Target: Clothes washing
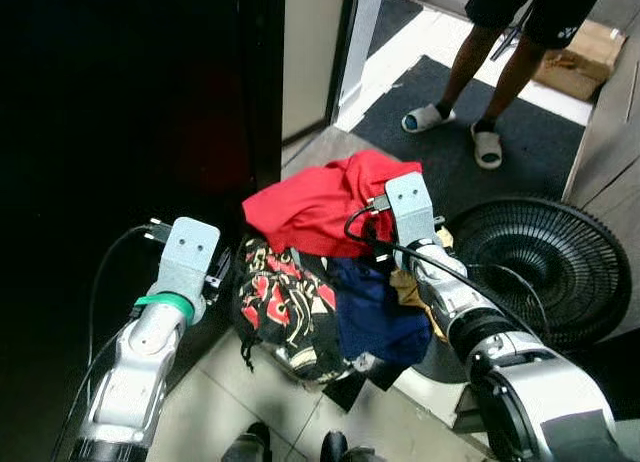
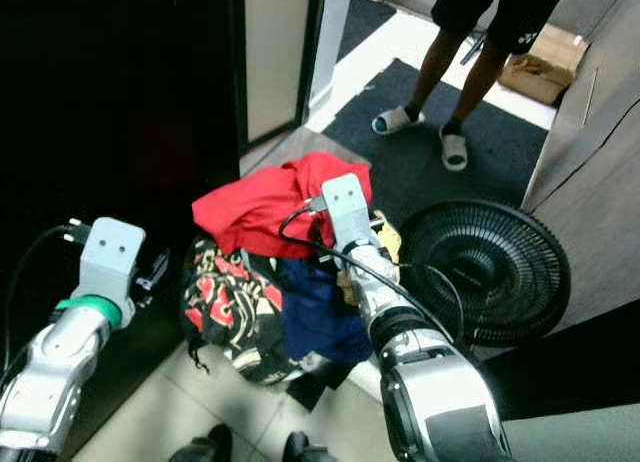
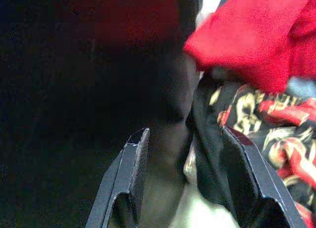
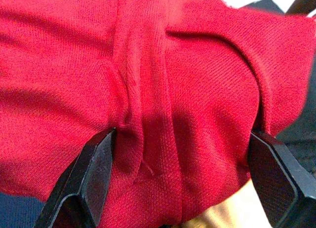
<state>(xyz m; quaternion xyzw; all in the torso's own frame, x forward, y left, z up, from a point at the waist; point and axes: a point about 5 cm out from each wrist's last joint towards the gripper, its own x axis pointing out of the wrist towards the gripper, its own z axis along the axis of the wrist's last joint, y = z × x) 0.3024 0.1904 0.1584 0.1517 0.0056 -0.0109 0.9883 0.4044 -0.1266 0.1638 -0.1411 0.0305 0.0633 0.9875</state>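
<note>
On the pile, right gripper (image 4: 182,164) has its 2 fingers spread around the soft, light red garment (image 1: 320,207); gather a thick fold. Left gripper (image 3: 185,176) is open, empty.

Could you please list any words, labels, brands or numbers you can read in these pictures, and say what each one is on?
None can be read.
Person's black shorts: a small pale mark, too small and blurred to read.
Patterned black, red and cream garment: a printed pattern, no legible words.
Red garment, fan, cardboard box: no text visible.
</note>
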